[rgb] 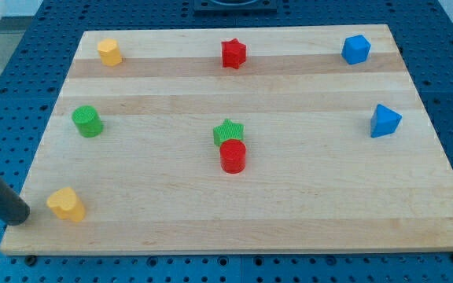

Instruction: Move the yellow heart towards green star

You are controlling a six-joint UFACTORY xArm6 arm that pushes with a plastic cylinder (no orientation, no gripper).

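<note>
Board [289, 204] first: the wooden top fills most of the view, and our rod comes in at its bottom-left corner, with my tip [22, 217] resting near the left edge, just beside the yellow heart [66, 204] on its left side and seemingly not quite touching. We carry no jaws at all (so there is nothing to spread or pinch), only the rod end for shoving. We judge the heart to be a small, light, rigid plastic piece that should slide easily on the smooth wood and may spin if struck off-centre, so contact is best made on its lower-left flank, opposite the goal. That goal, the green star [228, 130], sits near the middle of the board, well apart from the heart, up and to the right. Touching the star on its near side is a red cylinder [233, 156], which stands closest to the heart's likely path and could be knocked. The green cylinder [87, 121] waits by the left edge, above the heart and just off the line. Far from it all are the yellow block [109, 52] at the top-left corner, the red star [233, 53] along the top edge, the blue cube [355, 49] at the top-right corner and the blue triangular block [384, 121] by the right edge.
</note>
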